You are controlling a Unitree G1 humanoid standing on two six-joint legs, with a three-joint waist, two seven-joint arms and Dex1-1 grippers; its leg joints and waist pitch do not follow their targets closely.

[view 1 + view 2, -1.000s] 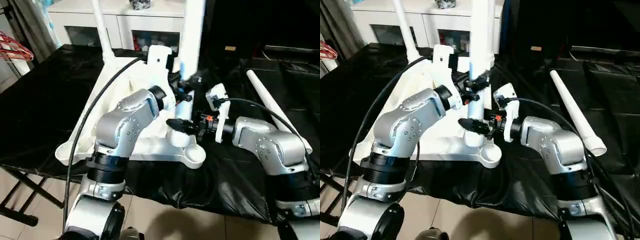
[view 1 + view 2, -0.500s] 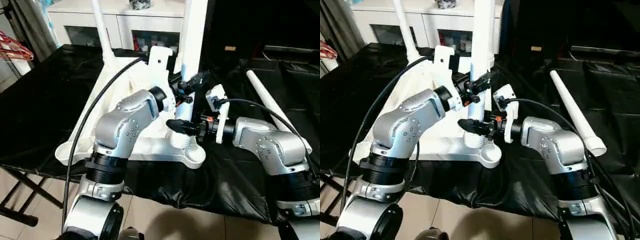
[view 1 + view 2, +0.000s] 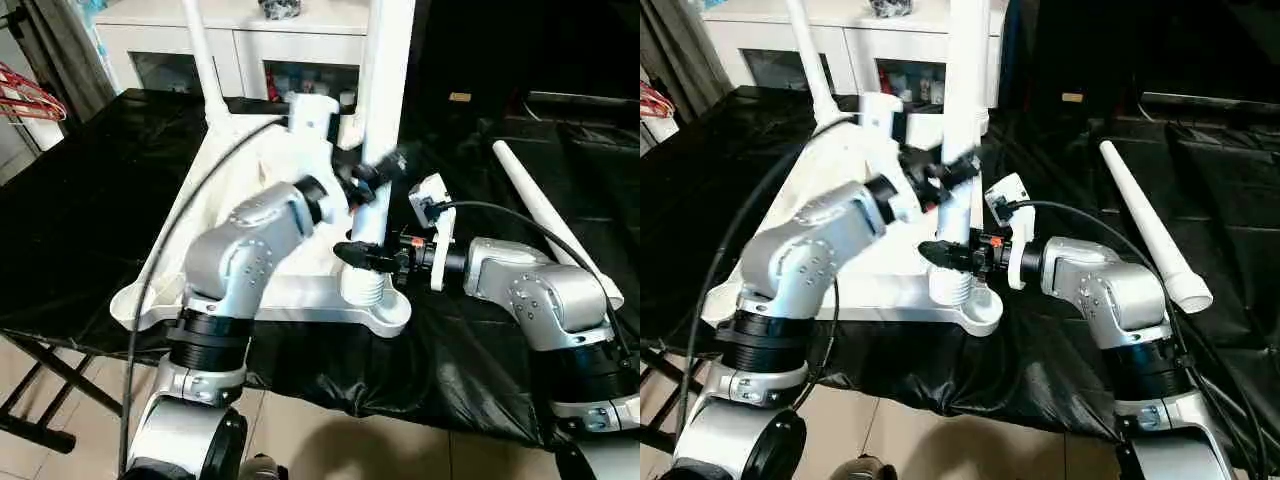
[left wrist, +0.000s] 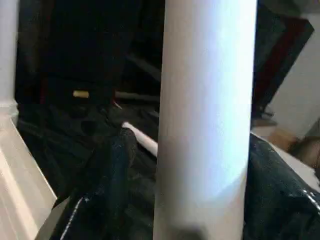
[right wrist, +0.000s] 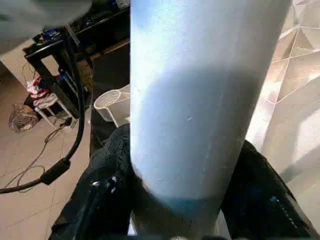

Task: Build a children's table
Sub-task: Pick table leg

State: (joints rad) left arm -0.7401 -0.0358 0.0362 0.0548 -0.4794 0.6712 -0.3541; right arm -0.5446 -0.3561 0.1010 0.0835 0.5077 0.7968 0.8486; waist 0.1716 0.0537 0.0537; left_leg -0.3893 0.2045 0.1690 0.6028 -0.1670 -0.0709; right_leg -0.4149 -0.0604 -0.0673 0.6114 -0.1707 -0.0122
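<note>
Tabletop (image 3: 250, 190) lies underside-up; upright leg (image 3: 385, 90) held at its 5 o'clock corner socket (image 3: 365, 290). Right gripper (image 3: 372, 260) clamps the leg's base; left gripper (image 3: 375, 172) straddles it higher, grip unclear. We should keep the leg plumb while twisting.

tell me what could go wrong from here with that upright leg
1. The leg is held at the near corner socket with its threads visible, so it looks not yet seated; it could tip if released.
2. The right claw grips it low near the base while the left claw looks loose, so the tall top may sway.
3. The tabletop reaches the black table's near edge; a hard push could slide it off.
</note>
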